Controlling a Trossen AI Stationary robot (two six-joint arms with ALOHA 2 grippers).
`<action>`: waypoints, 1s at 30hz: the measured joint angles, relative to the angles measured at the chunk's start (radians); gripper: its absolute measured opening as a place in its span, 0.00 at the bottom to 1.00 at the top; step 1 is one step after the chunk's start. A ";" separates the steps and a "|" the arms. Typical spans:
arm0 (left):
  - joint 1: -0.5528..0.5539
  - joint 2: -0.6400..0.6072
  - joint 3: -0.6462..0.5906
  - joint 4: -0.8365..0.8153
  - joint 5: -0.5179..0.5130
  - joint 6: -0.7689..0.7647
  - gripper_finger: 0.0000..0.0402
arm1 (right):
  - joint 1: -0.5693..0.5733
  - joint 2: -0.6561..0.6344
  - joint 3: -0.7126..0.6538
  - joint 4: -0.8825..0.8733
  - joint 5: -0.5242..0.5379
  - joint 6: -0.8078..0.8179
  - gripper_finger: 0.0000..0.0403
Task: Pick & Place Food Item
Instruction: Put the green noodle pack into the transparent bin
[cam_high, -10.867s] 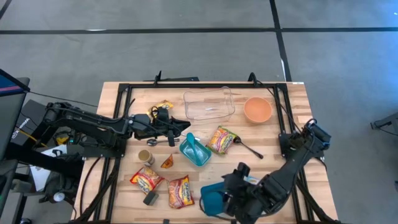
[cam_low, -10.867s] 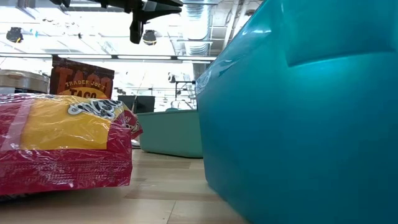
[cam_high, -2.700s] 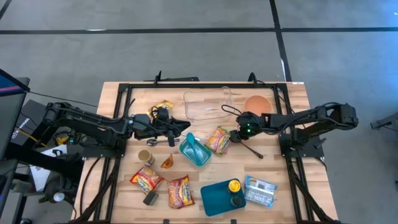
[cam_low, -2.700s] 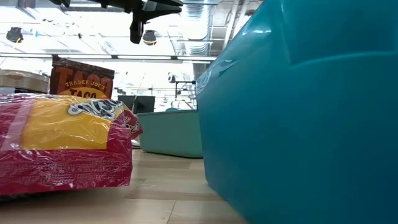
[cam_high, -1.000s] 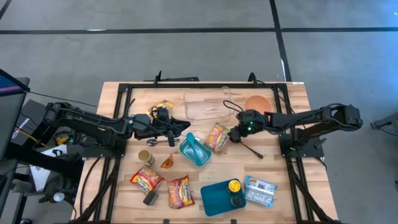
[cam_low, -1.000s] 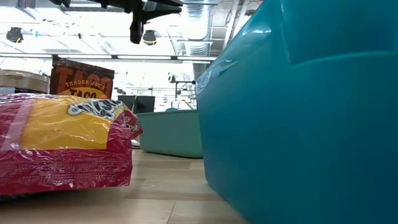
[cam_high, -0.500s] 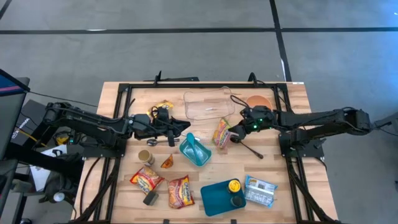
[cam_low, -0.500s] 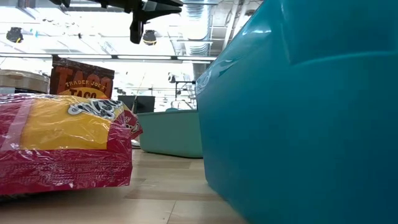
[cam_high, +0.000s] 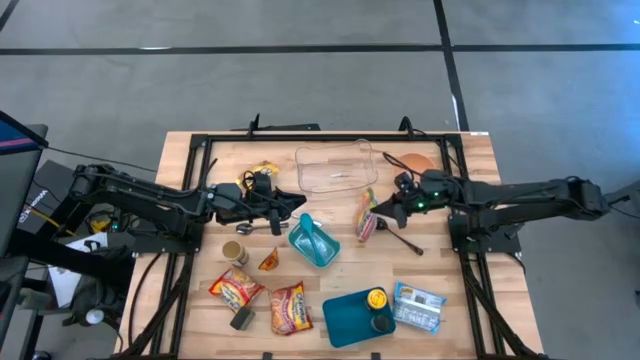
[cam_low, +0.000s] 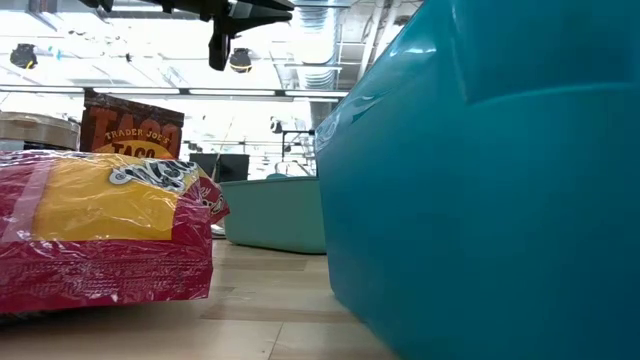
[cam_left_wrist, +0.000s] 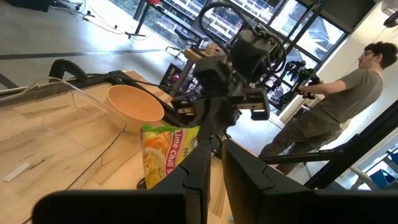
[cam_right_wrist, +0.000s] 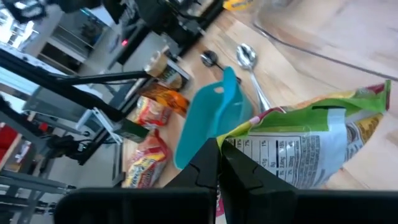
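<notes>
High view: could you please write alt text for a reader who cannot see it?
From above, the right gripper is shut on a green-and-yellow noodle packet, held beside the clear plastic container. The left gripper waits near the teal scoop. More snack packets lie across the wooden table.

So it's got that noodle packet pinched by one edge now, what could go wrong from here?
The right gripper is shut on just the edge of the noodle packet, which hangs tilted, so it might slip out.

The packet hangs close to the teal scoop and the black spoon; a low swing could knock them.

If it is headed for the clear tray, the dangling end may catch on the tray's rim.
</notes>
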 joint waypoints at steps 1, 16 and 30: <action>0.000 0.000 0.000 0.000 0.000 0.000 0.09 | 0.000 -0.010 0.003 -0.001 0.000 0.000 0.00; 0.000 0.000 0.000 0.000 0.001 0.000 0.09 | -0.069 -0.039 0.228 0.002 0.001 -0.169 0.00; 0.000 0.000 0.000 0.000 0.005 0.000 0.09 | -0.294 0.141 0.332 -0.038 -0.001 -0.297 0.00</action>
